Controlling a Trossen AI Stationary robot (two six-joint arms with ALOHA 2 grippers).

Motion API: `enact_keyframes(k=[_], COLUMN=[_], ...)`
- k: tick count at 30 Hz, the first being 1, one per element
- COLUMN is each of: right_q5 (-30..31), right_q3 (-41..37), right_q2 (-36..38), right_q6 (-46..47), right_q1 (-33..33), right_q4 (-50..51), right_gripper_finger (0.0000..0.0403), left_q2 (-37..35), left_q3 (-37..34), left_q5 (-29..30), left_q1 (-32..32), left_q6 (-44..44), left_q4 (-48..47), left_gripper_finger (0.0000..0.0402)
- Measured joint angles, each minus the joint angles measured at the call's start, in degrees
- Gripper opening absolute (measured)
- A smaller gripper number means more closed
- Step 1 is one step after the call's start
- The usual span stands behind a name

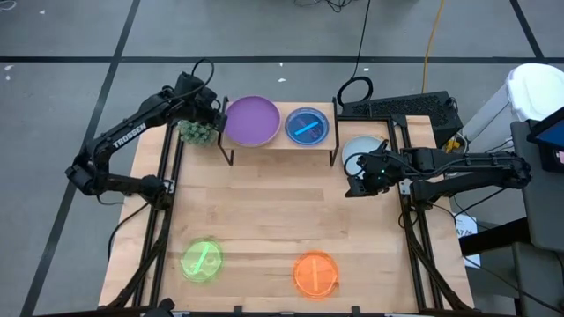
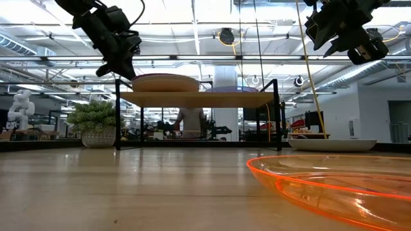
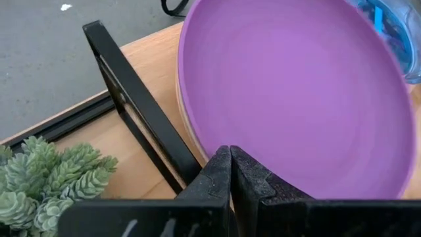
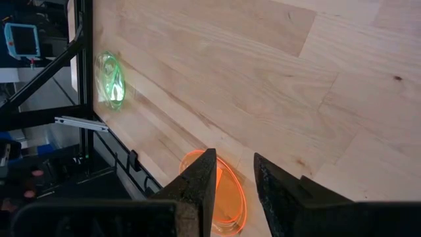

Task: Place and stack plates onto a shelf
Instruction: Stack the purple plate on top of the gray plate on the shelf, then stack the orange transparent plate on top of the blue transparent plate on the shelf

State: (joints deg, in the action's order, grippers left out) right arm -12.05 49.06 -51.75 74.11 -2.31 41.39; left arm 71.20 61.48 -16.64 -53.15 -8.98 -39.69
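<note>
The purple plate [image 1: 252, 121] and the smaller translucent blue plate [image 1: 307, 126] lie side by side on the shelf [image 1: 280, 141], which stands at the table's far edge. My left gripper [image 1: 215, 117] is shut at the purple plate's left rim and fills the near part of the left wrist view [image 3: 230, 155]. A white plate [image 1: 359, 150] lies flat on the table right of the shelf. My right gripper [image 1: 359, 182] hovers open and empty near it, high above the table [image 2: 340, 35]. The green plate [image 1: 202, 261] and the orange plate [image 1: 315, 273] lie near the table's near edge. My left gripper's shut fingertips [image 3: 227, 164] stand at the purple plate's left rim [image 3: 197, 141], slanting down from the table's left. The fingers hide the meeting place, so I cannot tell whether they touch the rim. The plate lies flat on the shelf [image 2: 199, 99].
A small potted plant [image 1: 198, 132] stands just left of the shelf, below my left arm. Dark frame rails [image 1: 167, 220] run along both table sides. A keyboard [image 1: 397, 107] lies beyond the far right corner. Bare wood stretches across the table's middle [image 1: 282, 202].
</note>
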Motion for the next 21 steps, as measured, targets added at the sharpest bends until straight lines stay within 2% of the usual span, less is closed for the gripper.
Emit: enact_keyframes(k=[21], right_q5=[0.0], right_q3=[0.0], right_q2=[0.0], right_q6=[-0.2], right_q1=[0.0], right_q4=[-0.9], right_gripper_finger=[0.0089], left_q2=[-1.5], left_q3=[-1.1], left_q5=[-0.3], left_q1=[1.6], left_q6=[-2.8], left_q4=[3.9], left_gripper_finger=[0.0003])
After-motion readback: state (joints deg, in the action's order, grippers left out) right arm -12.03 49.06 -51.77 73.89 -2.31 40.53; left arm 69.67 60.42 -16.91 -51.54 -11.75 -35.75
